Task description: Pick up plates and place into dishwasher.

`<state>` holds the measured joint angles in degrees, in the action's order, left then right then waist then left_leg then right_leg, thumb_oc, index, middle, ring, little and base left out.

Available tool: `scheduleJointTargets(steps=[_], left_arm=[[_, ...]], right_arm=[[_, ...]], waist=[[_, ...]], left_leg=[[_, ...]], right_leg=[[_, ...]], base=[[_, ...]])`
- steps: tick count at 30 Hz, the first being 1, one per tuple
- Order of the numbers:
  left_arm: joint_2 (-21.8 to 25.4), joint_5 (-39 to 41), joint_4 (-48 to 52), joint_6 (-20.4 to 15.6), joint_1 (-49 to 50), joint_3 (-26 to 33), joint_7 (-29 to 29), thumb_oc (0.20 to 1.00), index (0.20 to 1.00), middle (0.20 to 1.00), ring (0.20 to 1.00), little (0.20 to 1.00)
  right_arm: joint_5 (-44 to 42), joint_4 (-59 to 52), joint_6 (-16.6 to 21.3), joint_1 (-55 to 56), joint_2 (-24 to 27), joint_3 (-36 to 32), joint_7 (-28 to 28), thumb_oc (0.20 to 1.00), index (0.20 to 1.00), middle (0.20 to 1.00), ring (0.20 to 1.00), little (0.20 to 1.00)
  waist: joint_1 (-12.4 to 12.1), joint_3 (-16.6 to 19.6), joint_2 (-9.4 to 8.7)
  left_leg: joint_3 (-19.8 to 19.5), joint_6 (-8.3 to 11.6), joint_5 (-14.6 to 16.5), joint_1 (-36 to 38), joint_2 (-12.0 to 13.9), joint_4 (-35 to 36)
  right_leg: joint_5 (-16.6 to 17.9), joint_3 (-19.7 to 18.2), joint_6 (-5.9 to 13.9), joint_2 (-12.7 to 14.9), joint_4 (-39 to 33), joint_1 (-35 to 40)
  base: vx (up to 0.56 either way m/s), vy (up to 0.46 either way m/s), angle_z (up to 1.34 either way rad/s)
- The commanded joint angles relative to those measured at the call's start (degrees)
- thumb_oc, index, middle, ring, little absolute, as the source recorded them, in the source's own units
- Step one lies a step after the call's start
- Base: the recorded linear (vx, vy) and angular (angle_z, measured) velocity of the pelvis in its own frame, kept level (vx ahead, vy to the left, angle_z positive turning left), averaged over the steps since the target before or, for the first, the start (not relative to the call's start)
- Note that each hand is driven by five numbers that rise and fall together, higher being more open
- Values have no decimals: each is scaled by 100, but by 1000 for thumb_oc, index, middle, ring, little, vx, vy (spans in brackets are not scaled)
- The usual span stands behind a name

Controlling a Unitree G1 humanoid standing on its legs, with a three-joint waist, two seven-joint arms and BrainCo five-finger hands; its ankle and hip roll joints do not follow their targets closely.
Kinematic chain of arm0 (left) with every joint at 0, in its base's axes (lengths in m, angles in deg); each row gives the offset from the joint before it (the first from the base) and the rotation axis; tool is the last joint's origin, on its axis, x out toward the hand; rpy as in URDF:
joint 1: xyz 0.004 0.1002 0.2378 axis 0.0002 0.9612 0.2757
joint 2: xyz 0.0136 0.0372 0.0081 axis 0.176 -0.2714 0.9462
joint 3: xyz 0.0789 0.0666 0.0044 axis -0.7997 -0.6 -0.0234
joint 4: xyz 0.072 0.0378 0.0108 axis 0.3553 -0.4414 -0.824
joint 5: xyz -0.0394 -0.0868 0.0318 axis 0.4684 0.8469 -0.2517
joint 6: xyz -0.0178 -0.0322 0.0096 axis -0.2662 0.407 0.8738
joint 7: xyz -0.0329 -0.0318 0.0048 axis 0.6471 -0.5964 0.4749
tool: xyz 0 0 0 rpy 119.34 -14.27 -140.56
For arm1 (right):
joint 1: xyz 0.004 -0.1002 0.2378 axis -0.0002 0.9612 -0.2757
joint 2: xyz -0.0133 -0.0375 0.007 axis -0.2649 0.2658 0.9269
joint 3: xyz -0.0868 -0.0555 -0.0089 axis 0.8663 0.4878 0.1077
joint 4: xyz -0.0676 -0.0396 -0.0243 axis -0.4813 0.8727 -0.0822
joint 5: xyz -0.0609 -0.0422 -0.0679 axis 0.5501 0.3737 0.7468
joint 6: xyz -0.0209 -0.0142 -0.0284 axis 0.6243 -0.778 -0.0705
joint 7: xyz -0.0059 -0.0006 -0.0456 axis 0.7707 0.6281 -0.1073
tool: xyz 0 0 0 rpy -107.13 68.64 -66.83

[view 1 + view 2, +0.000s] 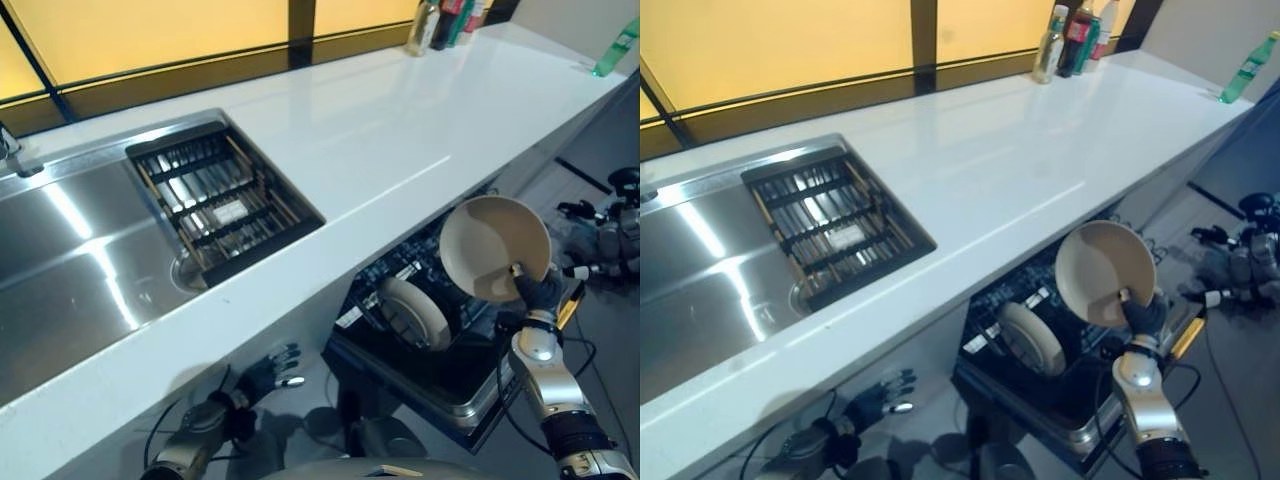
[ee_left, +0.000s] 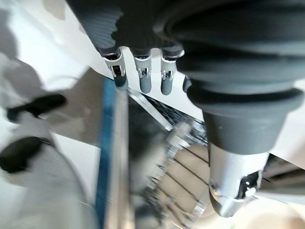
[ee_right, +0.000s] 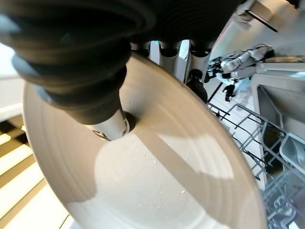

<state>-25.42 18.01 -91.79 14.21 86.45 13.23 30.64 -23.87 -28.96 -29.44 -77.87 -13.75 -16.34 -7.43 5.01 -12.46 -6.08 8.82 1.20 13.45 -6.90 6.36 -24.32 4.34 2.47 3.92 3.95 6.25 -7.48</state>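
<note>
Plate in our right hand: we pinch it at its lower rim, thumb on the face and fingers behind, and hold it up on edge over the open dishwasher rack. A second plate stands upright in the rack, just beside and below the one we carry. To seat ours well, we judge we should keep it on edge, line it up parallel with the standing plate, and lower it into a free slot next to it without knocking the two together; letting go only once the rim rests between the wires seems wise. Our left hand hangs low under the counter's edge, fingers loosely spread and holding nothing.

Above the rack runs a long white counter, with a steel sink set into it at our left and a dark drying rack over part of the basin. Bottles stand at the far end by the amber-lit window, and a green bottle stands apart near the corner.
</note>
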Motion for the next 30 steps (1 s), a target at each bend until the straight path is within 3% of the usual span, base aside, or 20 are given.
scheduleJointTargets(steps=[1, 12, 20, 30], left_arm=[[149, -474, 7, -304, 161, 106, 103, 1000, 1000, 1000, 1000, 1000], [244, -931, -1026, -304, 18, 253, 336, 1000, 1000, 1000, 1000, 1000], [721, -927, -697, -243, -174, 258, 287, 1000, 1000, 1000, 1000, 1000], [826, -426, -163, -102, -95, 95, 320, 1000, 1000, 1000, 1000, 1000]], right_arm=[[299, 49, 165, -471, 474, -237, -190, 200, 200, 200, 200, 200], [1162, 1294, -493, -1248, 1227, 265, -236, 200, 200, 200, 200, 200], [1694, 2251, -779, -2091, 1837, 788, -463, 200, 200, 200, 200, 200], [2395, 3761, -637, -2729, 2449, 1170, -223, 200, 200, 200, 200, 200]], waist=[[-193, 4, 83], [-401, -105, 272], [-575, -241, 432], [-782, -312, 786]], left_leg=[[19, -363, -406, -81, 1, 436], [-236, -223, -565, -356, 102, 395], [-338, -140, -541, -767, 175, 120], [-538, -45, -598, -1045, 115, 12]], right_leg=[[146, -88, 616, 384, 400, -129], [77, 23, 586, 418, 467, -158], [26, 236, 541, 468, 396, -155], [-134, 477, 536, 582, 444, -208]], base=[[32, -74, 4], [31, -47, 10], [-16, -5, 16], [5, 25, 11]])
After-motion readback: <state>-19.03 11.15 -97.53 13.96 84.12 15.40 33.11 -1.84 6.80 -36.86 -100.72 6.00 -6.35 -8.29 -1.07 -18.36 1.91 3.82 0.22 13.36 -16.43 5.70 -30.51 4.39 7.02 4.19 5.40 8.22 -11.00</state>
